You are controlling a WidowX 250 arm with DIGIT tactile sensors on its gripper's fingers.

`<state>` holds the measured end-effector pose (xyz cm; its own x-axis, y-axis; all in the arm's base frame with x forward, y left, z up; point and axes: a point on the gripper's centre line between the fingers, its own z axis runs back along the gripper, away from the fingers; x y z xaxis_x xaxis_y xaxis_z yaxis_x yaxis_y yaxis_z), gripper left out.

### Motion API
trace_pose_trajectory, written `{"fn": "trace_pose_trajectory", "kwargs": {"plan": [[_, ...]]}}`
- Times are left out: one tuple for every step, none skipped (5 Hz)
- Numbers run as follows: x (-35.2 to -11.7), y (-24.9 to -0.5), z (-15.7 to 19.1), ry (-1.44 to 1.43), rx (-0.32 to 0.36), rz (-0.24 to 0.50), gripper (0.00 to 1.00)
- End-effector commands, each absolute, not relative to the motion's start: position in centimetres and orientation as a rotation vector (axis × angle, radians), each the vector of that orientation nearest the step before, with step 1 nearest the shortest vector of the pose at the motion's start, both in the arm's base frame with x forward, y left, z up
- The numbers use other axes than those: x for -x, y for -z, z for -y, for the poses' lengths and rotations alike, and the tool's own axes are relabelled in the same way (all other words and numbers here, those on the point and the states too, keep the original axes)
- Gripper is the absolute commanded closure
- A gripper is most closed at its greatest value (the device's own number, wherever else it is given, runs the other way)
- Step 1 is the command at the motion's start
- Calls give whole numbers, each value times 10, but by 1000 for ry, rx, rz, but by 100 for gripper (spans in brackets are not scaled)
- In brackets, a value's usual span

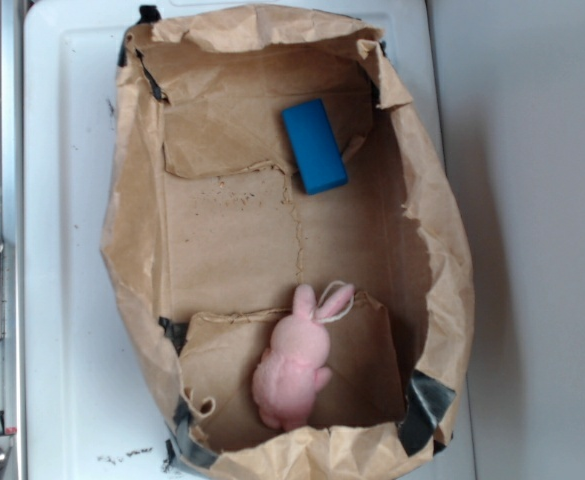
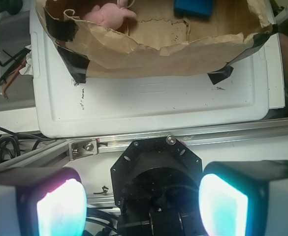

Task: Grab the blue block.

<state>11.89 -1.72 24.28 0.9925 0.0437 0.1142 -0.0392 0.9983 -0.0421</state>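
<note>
exterior view, read left to right: a white tray [image 1: 62, 250] carries a brown paper box [image 1: 132, 260] with crumpled walls taped at the corners. inside, the pink bunny [image 1: 294, 365] lies at the near end of the floor, ears pointing toward the far end. the blue block [image 1: 314, 146] lies flat at the far end, right of the box centre line and close to the right wall without clearly touching it. its long axis runs roughly along the length of the box, tilted slightly so that the near end sits further right. block and bunny are well apart. no gripper appears in this view.

wrist view, read left to right: the gripper [image 2: 143, 204] shows two lit fingers [image 2: 60, 206] at the bottom corners, spread wide with nothing between them. the gripper sits outside the box, with the metal rail [image 2: 222, 132] and the bare white tray between it and the taped paper wall. beyond that wall the bunny shows at upper left and the block [image 2: 193, 7] at upper right, cut off by the top edge.

judgement: the block lies ahead and to the right of the gripper axis, past the paper wall. the approach calls for a forward and rightward travel, clearance over the wall, and fingers set across the short width of the block.
</note>
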Motion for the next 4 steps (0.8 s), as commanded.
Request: {"fn": "trace_pose_trajectory", "kwargs": {"plan": [[-119,-243,17,-42,40,115,0],[-158,-239,3,-147,26,129,0],[-184,-231,-8,-222,14,158,0],[-207,-217,-19,-321,4,205,0]]}}
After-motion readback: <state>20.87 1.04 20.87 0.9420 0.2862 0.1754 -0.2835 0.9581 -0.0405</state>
